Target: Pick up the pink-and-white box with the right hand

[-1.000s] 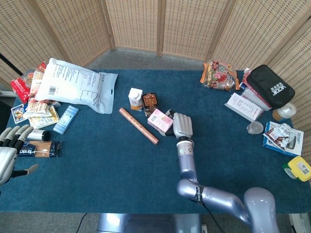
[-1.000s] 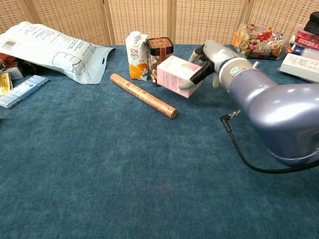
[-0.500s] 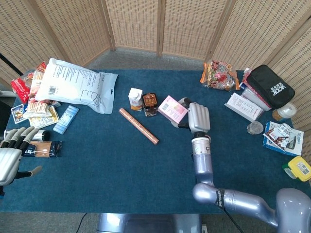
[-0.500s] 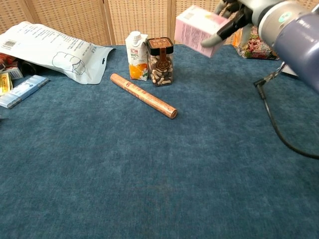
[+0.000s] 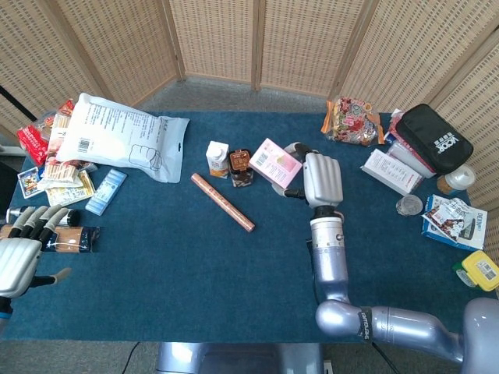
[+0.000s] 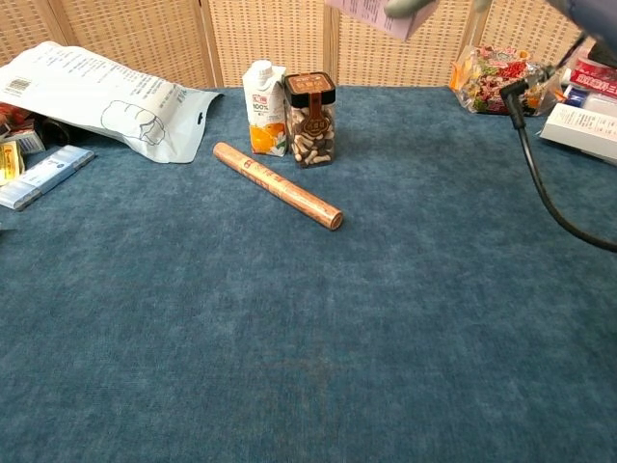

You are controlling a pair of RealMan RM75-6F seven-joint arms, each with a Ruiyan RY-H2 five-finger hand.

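Note:
My right hand holds the pink-and-white box well above the blue table, near the table's middle in the head view. In the chest view only the box's lower edge shows at the top of the frame, with a fingertip of the right hand on it. My left hand hangs at the near left edge of the table, fingers spread, holding nothing.
A juice carton, a jar of nuts and a copper-coloured tube lie left of the lifted box. A white bag and snack packs fill the left side; boxes, a black pouch and packets crowd the right.
My right hand has lifted the pink-and-white box off the table and carried it higher, almost out of the chest view's top. The left hand has drifted slightly.

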